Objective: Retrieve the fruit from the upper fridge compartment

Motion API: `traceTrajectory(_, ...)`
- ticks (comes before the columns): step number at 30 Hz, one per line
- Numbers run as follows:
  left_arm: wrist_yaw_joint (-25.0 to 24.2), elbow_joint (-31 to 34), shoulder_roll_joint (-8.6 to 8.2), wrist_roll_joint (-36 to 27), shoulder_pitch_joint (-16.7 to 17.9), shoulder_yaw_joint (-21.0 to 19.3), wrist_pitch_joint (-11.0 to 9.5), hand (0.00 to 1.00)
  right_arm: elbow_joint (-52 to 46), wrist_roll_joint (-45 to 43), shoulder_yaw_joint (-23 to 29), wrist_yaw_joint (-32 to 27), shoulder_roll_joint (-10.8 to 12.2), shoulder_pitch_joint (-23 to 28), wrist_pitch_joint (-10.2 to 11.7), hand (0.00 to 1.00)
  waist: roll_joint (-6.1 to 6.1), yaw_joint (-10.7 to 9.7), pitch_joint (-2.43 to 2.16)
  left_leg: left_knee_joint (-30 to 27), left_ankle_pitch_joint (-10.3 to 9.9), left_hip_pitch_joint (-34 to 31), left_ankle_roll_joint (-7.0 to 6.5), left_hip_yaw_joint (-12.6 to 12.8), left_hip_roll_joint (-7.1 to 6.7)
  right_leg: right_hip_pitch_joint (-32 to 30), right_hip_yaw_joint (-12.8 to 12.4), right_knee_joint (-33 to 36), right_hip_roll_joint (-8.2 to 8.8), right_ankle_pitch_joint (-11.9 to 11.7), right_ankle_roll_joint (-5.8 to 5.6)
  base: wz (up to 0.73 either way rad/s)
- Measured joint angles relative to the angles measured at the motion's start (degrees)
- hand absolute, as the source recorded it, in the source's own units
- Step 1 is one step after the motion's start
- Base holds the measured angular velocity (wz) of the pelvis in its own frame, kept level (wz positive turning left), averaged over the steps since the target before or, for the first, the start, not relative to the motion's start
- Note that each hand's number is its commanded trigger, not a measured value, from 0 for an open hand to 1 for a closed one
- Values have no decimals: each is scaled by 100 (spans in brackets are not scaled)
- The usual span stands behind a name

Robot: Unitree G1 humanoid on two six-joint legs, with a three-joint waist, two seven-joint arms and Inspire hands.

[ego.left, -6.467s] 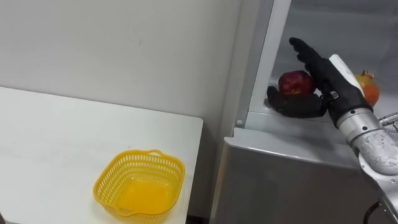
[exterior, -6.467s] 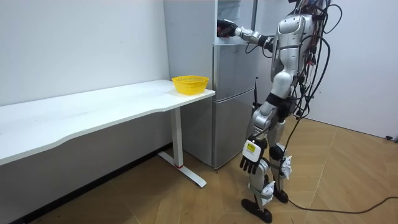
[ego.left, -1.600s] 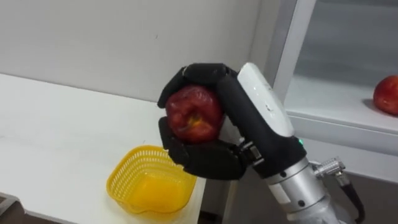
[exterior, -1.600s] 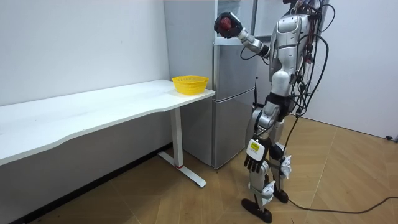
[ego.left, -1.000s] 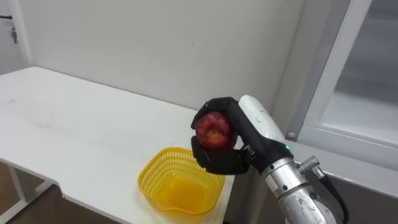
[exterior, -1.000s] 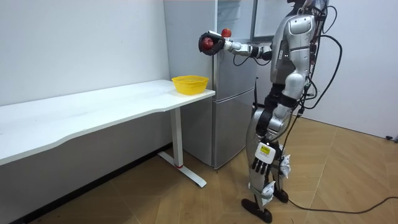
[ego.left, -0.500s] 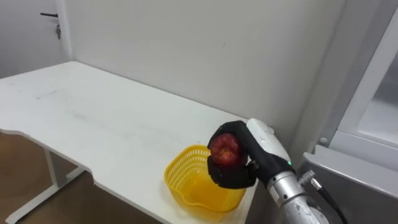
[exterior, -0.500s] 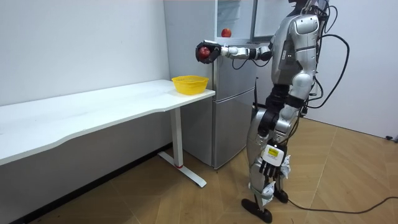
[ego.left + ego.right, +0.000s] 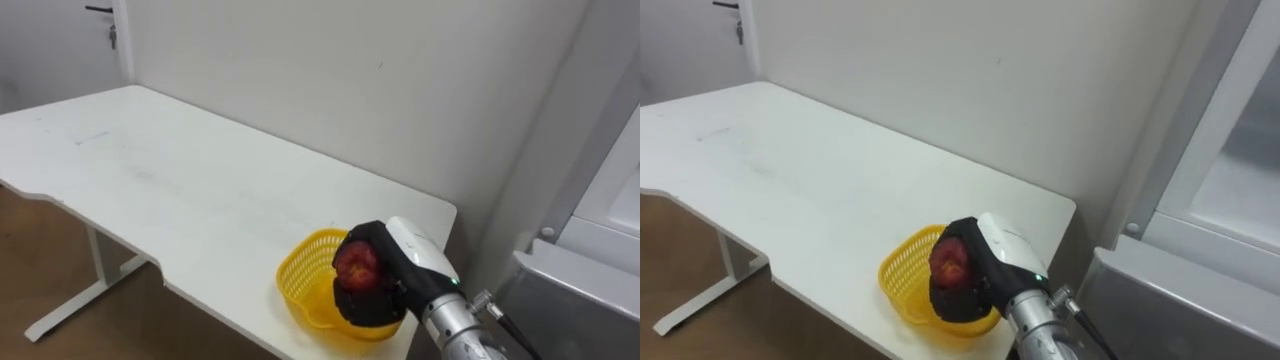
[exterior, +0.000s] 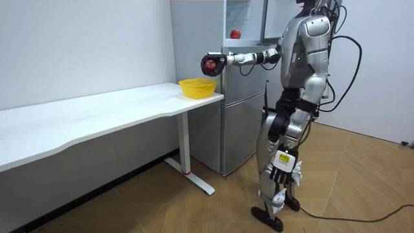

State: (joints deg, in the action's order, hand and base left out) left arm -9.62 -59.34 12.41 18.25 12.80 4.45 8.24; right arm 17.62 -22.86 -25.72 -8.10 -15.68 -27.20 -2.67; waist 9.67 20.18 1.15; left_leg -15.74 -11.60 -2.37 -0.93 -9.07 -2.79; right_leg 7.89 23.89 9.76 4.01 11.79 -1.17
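Here, right hand (image 9: 372,306) holds apple (image 9: 354,263) above white table (image 9: 200,190) beside fridge (image 10: 240,116).

Right hand (image 9: 372,302) wraps the apple (image 9: 355,263), just its front showing. Basket (image 9: 296,274): right side hidden behind that hand. Fridge (image 9: 572,292), right of the basket, cut by the edge.

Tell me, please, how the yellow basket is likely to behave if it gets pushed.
The yellow basket looks like thin openwork plastic, so probably light and apt to slide on the smooth white table. It sits near the table's corner, so a push might send it off the edge.
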Motion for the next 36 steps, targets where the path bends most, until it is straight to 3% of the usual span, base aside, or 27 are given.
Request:
traceTrajectory(9,-1,0,5,0,-15,0,9,0,38,1,0,1,0,0,-1,0,-32,-6,25,-6,0,-8,0,-38,0,-3,-2,3,0,0,0,0)
traceTrajectory(36,23,-2,5,2,-72,1,7,0,8,-3,8,0,0,0,9,0,-52,-7,25,-6,-1,-7,0,-35,-1,-6,-4,4,-2,0,0,0)
